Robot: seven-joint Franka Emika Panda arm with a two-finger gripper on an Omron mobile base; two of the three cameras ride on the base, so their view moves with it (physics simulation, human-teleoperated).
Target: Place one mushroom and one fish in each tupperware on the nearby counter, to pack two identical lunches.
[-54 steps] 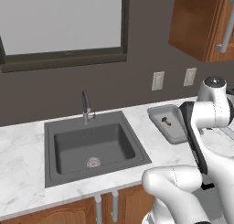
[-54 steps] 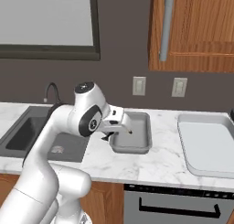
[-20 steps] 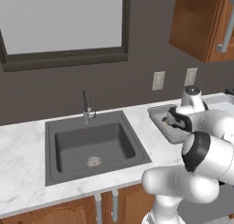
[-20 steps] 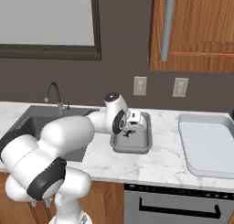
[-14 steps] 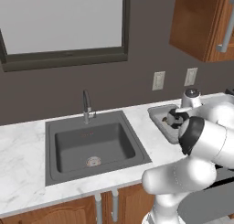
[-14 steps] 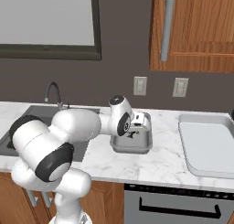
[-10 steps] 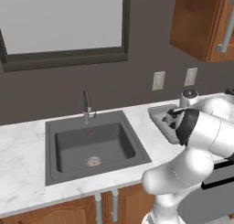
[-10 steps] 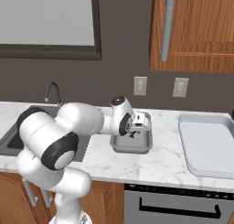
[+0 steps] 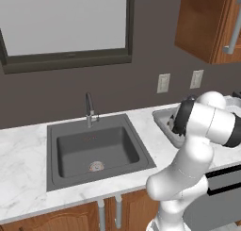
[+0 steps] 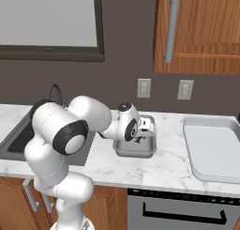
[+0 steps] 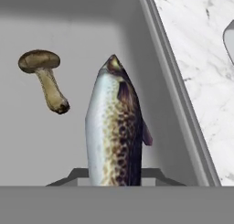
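In the hand view a fish (image 11: 116, 127) stands lengthwise up the middle of the frame, its tail end running down between the fingertips at the bottom edge. I judge the gripper (image 10: 143, 128) to be closed narrowly on it. Behind the fish is the grey floor of the small tub (image 11: 169, 90), whose wall runs along the right side of the frame, with white counter (image 11: 201, 58) beyond it at the far right. A mushroom (image 11: 43, 77) lies on that floor at upper left, apart from the fish.

In the right base view the gripper sits at centre frame, inside or just over the small tub (image 10: 136, 147). I cannot tell whether the fish touches the floor yet. The large tub (image 10: 213, 151) lies at right of that frame, well apart, and the part of it in the frame holds nothing that I can make out. In the left base view the arm covers most of the small tub (image 9: 162, 119) at right, with the sink (image 9: 96, 147) at centre left.

So, as I judge it, the first lunch is nearly packed: mushroom in, fish being set down and not yet released. The second lunch (mushroom and fish for the large tub) appears wholly undone.
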